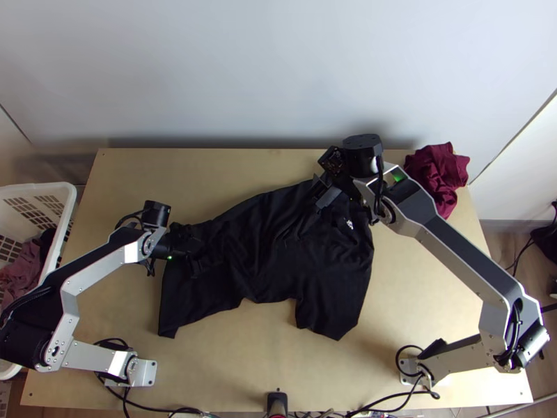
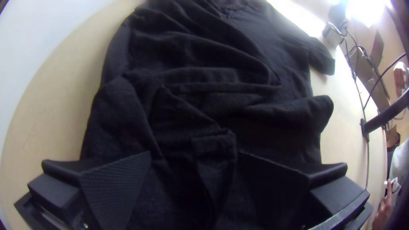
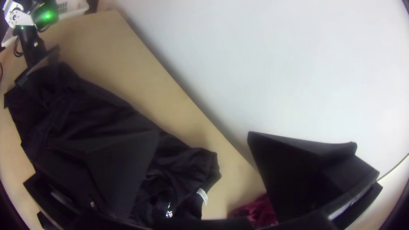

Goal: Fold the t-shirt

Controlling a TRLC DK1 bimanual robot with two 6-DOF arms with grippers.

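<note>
shirt point(image 1: 327, 258): spread, wrinkled | left gripper point(image 1: 191, 253): fingers apart, over it | right gripper point(image 1: 324, 192): fingers apart, at its far edge | red cloth point(image 1: 437, 173): bunched

Top view's high over the table point(image 1: 223, 362), peering steeply down; left wrist view's in close, facing along the shirt point(image 1: 278, 268); right wrist view looks across it toward the basket point(image 1: 43, 187); all three catch the shirt!
</note>
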